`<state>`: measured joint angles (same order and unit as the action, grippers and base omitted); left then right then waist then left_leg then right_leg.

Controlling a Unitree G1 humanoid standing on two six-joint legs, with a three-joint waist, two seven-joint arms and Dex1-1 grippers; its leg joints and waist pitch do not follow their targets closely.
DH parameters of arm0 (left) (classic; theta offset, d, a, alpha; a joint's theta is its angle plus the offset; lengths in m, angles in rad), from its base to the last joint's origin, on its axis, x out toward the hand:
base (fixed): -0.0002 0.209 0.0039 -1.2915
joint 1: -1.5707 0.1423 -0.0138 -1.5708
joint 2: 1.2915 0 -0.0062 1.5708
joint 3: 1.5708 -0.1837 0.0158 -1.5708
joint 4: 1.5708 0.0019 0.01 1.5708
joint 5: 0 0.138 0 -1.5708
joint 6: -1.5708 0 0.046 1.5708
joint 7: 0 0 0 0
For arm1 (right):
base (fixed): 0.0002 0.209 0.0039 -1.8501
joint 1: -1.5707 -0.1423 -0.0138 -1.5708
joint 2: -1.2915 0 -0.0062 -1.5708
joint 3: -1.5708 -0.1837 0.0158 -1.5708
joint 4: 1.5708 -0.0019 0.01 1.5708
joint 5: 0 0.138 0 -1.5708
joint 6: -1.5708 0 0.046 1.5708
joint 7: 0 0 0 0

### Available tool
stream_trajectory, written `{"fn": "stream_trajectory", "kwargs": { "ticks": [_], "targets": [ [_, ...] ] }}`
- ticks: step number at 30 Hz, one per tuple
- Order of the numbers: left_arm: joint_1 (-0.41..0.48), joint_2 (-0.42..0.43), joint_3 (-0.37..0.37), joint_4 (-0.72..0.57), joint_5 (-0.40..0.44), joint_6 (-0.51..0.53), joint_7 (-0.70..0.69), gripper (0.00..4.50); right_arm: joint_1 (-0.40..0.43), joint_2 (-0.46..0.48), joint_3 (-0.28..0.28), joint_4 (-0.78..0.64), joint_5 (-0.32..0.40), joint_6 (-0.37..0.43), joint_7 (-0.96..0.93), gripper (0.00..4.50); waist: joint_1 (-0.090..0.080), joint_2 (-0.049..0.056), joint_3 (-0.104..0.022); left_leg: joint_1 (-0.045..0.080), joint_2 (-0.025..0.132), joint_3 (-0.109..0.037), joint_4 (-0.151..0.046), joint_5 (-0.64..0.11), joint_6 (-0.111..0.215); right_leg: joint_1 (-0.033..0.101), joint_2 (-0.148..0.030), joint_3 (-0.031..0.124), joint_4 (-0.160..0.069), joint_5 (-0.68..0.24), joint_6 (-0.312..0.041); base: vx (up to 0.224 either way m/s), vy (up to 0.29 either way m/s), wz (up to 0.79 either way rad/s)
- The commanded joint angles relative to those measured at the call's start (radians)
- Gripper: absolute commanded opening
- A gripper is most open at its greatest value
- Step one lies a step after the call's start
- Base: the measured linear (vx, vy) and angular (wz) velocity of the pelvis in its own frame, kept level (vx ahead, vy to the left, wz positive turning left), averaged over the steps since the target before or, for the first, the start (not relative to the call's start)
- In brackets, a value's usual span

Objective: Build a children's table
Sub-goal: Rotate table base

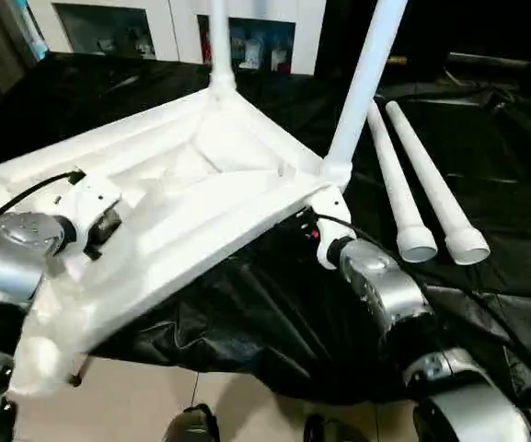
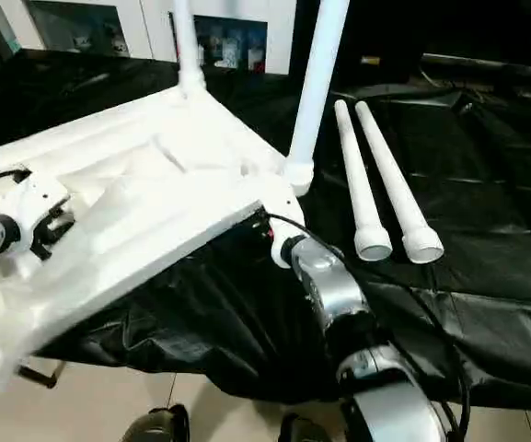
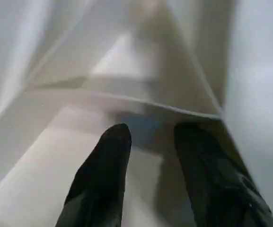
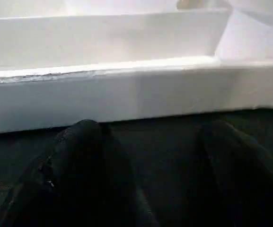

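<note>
Table top [image 1: 182, 198] looks light, stiff and slick, so I'd grab its rim. My left gripper [image 3: 150, 142] sits part-open, empty; right gripper [image 4: 150, 142] gapes wide, holding nothing.

You're looking at a table [image 1: 182, 198] of smooth white plastic with a soft sheen, like its loose legs [image 1: 435, 198]. The sheet [image 1: 274, 313] under it is creased, glossy black, probably plastic film. Your forearms [image 1: 385, 285] are brushed silver metal; the fingers [image 3: 103, 175] matt black.
</note>
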<state>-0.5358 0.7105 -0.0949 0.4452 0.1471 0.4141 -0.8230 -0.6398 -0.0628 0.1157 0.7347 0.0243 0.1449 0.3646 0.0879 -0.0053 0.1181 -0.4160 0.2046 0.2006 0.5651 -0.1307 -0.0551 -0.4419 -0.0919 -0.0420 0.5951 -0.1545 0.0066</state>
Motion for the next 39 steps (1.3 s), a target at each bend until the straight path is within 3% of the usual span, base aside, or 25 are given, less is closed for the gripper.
{"fn": "stream_trajectory", "kwargs": {
  "ticks": [1, 2, 5, 6, 9, 11, 12, 13, 14, 15, 16, 18, 20, 22, 25, 28, 32, 36, 39],
  "targets": [
    [0.023, -0.019, -0.072, -0.067, -0.059, -0.012, -0.127, 1.91, -0.022, 0.016, 0.009, 0.016, -0.006, -0.015, 0.0, 3.89, 0.001, 0.024, -0.079, 0.043, 0.018, -0.014, -0.069, -0.278, -0.041, 0.048, -0.039, 0.032, -0.044, -0.118, -0.233, 0.0, 0.0, 0.0],
    [0.039, -0.005, -0.101, -0.105, -0.094, -0.051, -0.22, 1.91, -0.032, 0.016, 0.004, 0.03, -0.006, -0.025, -0.001, 3.89, -0.001, 0.026, -0.078, 0.043, 0.019, -0.014, -0.071, -0.295, -0.045, 0.047, -0.038, 0.032, -0.046, -0.119, -0.237, 0.0, 0.0, 0.0],
    [0.045, -0.001, -0.118, -0.13, -0.116, -0.055, -0.289, 1.91, -0.038, 0.015, 0.001, 0.04, -0.007, -0.033, -0.001, 3.89, -0.002, 0.029, -0.074, 0.046, 0.019, -0.012, -0.074, -0.335, -0.057, 0.045, -0.037, 0.033, -0.05, -0.155, -0.233, 0.0, 0.0, 0.0],
    [0.031, -0.02, -0.143, -0.134, -0.132, -0.064, -0.36, 1.91, -0.039, 0.006, -0.003, 0.042, -0.012, -0.042, -0.003, 3.89, -0.001, 0.039, -0.075, 0.049, 0.019, -0.014, -0.075, -0.36, -0.069, 0.045, -0.039, 0.034, -0.051, -0.178, -0.229, 0.0, 0.0, 0.0],
    [-0.011, -0.067, -0.158, -0.093, -0.13, -0.093, -0.375, 1.91, -0.036, -0.007, -0.007, 0.038, -0.015, -0.049, -0.006, 3.89, -0.003, 0.031, -0.072, 0.052, 0.016, -0.012, -0.076, -0.39, -0.079, 0.046, -0.037, 0.036, -0.057, -0.217, -0.222, 0.0, 0.0, 0.0],
    [-0.042, -0.096, -0.165, -0.055, -0.12, -0.114, -0.367, 1.91, -0.034, -0.015, -0.01, 0.038, -0.019, -0.054, -0.009, 3.89, -0.001, 0.034, -0.073, 0.052, 0.015, -0.011, -0.075, -0.376, -0.074, 0.047, -0.037, 0.037, -0.057, -0.207, -0.221, 0.0, 0.0, 0.0],
    [-0.071, -0.123, -0.17, -0.014, -0.108, -0.144, -0.351, 1.91, -0.03, -0.02, -0.01, 0.032, -0.021, -0.055, -0.011, 3.89, 0.0, 0.033, -0.075, 0.052, 0.015, -0.011, -0.074, -0.369, -0.071, 0.048, -0.037, 0.037, -0.056, -0.2, -0.22, 0.0, 0.0, 0.0],
    [-0.1, -0.15, -0.173, 0.026, -0.1, -0.171, -0.335, 1.91, -0.028, -0.026, -0.011, 0.028, -0.023, -0.057, -0.013, 3.89, -0.002, 0.042, -0.074, 0.049, 0.012, -0.012, -0.073, -0.371, -0.071, 0.05, -0.035, 0.035, -0.057, -0.207, -0.218, 0.0, 0.0, 0.0],
    [-0.125, -0.176, -0.172, 0.062, -0.095, -0.199, -0.318, 1.91, -0.025, -0.031, -0.011, 0.024, -0.024, -0.058, -0.014, 3.89, -0.002, 0.033, -0.076, 0.049, 0.012, -0.011, -0.071, -0.366, -0.068, 0.053, -0.035, 0.035, -0.059, -0.199, -0.217, 0.0, 0.0, 0.0],
    [-0.141, -0.191, -0.173, 0.083, -0.095, -0.216, -0.308, 1.91, -0.025, -0.034, -0.012, 0.022, -0.025, -0.059, -0.013, 3.89, 0.001, 0.033, -0.078, 0.048, 0.011, -0.012, -0.07, -0.357, -0.067, 0.056, -0.036, 0.034, -0.056, -0.193, -0.217, 0.0, 0.0, 0.0],
    [-0.175, -0.225, -0.169, 0.137, -0.088, -0.247, -0.271, 1.91, -0.022, -0.041, -0.014, 0.016, -0.027, -0.062, -0.014, 3.89, -0.001, 0.04, -0.079, 0.043, 0.011, -0.015, -0.07, -0.346, -0.064, 0.059, -0.038, 0.033, -0.054, -0.182, -0.22, 0.0, 0.0, 0.0],
    [-0.203, -0.251, -0.166, 0.184, -0.077, -0.272, -0.238, 1.91, -0.02, -0.045, -0.015, 0.01, -0.028, -0.064, -0.016, 3.89, -0.002, 0.033, -0.079, 0.046, 0.009, -0.011, -0.067, -0.348, -0.052, 0.058, -0.035, 0.033, -0.06, -0.193, -0.217, 0.0, 0.0, 0.0],
    [-0.258, -0.293, -0.166, 0.28, -0.048, -0.338, -0.159, 1.91, -0.015, -0.054, -0.021, -0.003, -0.032, -0.065, -0.018, 3.89, 0.0, 0.035, -0.083, 0.043, 0.01, -0.013, -0.065, -0.325, -0.042, 0.061, -0.037, 0.031, -0.057, -0.174, -0.222, 0.0, 0.0, 0.0],
    [-0.279, -0.306, -0.165, 0.32, -0.038, -0.357, -0.123, 1.91, -0.012, -0.057, -0.024, -0.009, -0.034, -0.066, -0.018, 3.89, 0.001, 0.032, -0.086, 0.04, 0.01, -0.013, -0.062, -0.302, -0.031, 0.066, -0.037, 0.031, -0.053, -0.149, -0.228, 0.0, 0.0, 0.0],
    [-0.351, -0.335, -0.171, 0.47, 0.034, -0.431, 0.087, 1.91, 0.0, -0.078, -0.024, -0.063, -0.038, -0.056, -0.013, 3.89, 0.0, 0.03, -0.087, 0.038, 0.006, -0.012, -0.058, -0.278, -0.012, 0.066, -0.03, 0.028, -0.053, -0.108, -0.229, 0.0, 0.0, 0.0],
    [-0.368, -0.334, -0.178, 0.525, 0.069, -0.468, 0.174, 1.91, 0.008, -0.09, -0.025, -0.098, -0.032, -0.051, -0.001, 3.89, 0.003, 0.03, -0.093, 0.034, 0.008, -0.016, -0.056, -0.255, 0.001, 0.075, -0.033, 0.025, -0.046, -0.073, -0.227, 0.0, 0.0, 0.0],
    [-0.378, -0.321, -0.174, 0.577, 0.104, -0.535, 0.277, 1.91, 0.038, -0.121, -0.029, -0.19, -0.005, -0.035, 0.068, 3.89, 0.006, 0.03, -0.096, 0.036, 0.01, -0.015, -0.051, -0.232, 0.026, 0.073, -0.033, 0.025, -0.043, -0.039, -0.243, 0.0, 0.0, 0.0],
    [-0.339, -0.326, -0.092, 0.497, -0.025, -0.574, 0.096, 1.91, 0.096, -0.189, -0.032, -0.347, 0.069, 0.018, 0.219, 3.89, 0.021, 0.02, -0.095, 0.037, 0.014, -0.011, -0.047, -0.213, 0.058, 0.076, -0.037, 0.025, -0.041, -0.027, -0.282, 0.0, 0.0, 0.0],
    [-0.282, -0.318, -0.062, 0.36, -0.136, -0.549, -0.051, 1.91, 0.112, -0.244, -0.046, -0.406, 0.083, 0.066, 0.256, 3.89, 0.028, 0.022, -0.095, 0.039, 0.019, -0.008, -0.046, -0.226, 0.059, 0.068, -0.037, 0.025, -0.041, -0.056, -0.295, 0.0, 0.0, 0.0]
  ]
}}
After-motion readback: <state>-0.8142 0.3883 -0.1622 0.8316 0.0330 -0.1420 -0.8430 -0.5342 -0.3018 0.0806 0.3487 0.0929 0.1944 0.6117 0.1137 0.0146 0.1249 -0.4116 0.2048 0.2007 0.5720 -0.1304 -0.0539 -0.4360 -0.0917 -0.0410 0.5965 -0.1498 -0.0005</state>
